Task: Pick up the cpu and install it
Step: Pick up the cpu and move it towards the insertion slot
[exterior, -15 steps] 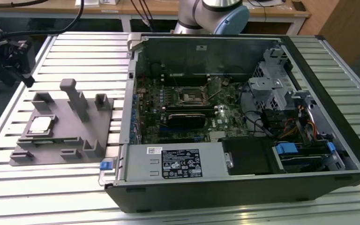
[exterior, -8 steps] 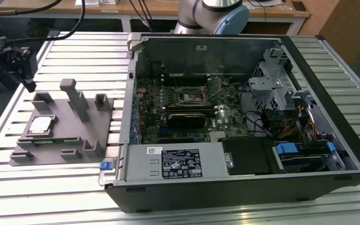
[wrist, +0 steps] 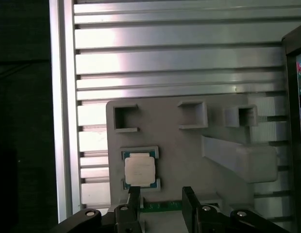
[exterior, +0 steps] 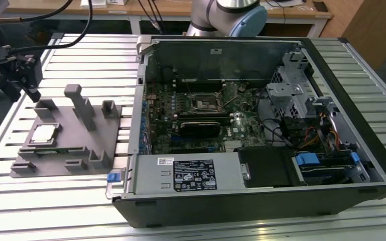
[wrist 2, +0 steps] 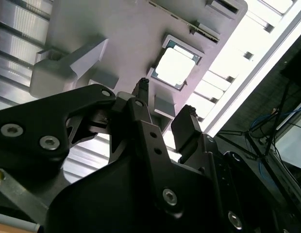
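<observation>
Ribbed aluminium table was occupied by matte grey fixture and open black case. Flat silvery square cpu was seated in fixture. End effector was held spread, empty.

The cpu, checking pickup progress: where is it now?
The cpu lies in a recess of the grey fixture, at the exterior view's left, beside the open computer case.

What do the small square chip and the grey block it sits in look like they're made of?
The small, flat, square silvery-grey cpu: a metal top, apparently, pale with a soft sheen. The grey fixture block with posts: probably plastic, uniformly matte and opaque.
</observation>
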You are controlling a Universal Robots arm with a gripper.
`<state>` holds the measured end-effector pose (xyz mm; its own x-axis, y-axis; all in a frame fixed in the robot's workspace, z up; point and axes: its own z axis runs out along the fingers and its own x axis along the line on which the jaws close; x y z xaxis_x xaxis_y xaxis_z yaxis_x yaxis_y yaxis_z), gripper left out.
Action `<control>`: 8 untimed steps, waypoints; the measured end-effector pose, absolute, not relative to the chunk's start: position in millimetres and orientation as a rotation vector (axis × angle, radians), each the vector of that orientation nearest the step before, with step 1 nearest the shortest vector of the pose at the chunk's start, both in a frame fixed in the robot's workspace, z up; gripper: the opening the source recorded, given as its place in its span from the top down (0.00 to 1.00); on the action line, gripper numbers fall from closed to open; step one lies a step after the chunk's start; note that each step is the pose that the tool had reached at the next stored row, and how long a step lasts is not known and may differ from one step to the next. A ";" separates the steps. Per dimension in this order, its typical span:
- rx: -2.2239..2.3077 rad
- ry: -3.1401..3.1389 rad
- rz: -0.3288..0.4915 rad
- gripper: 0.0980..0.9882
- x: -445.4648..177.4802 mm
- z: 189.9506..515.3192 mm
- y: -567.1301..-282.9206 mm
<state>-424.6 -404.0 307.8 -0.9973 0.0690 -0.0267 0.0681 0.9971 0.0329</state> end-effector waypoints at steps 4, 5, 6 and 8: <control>0.107 3.112 0.049 0.58 -424.6 303.6 -404.3; 0.107 3.112 0.049 0.58 -424.6 302.7 -404.5; 0.107 3.112 0.049 0.58 -424.6 301.8 -404.7; 0.107 3.112 0.049 0.58 -424.6 300.3 -405.2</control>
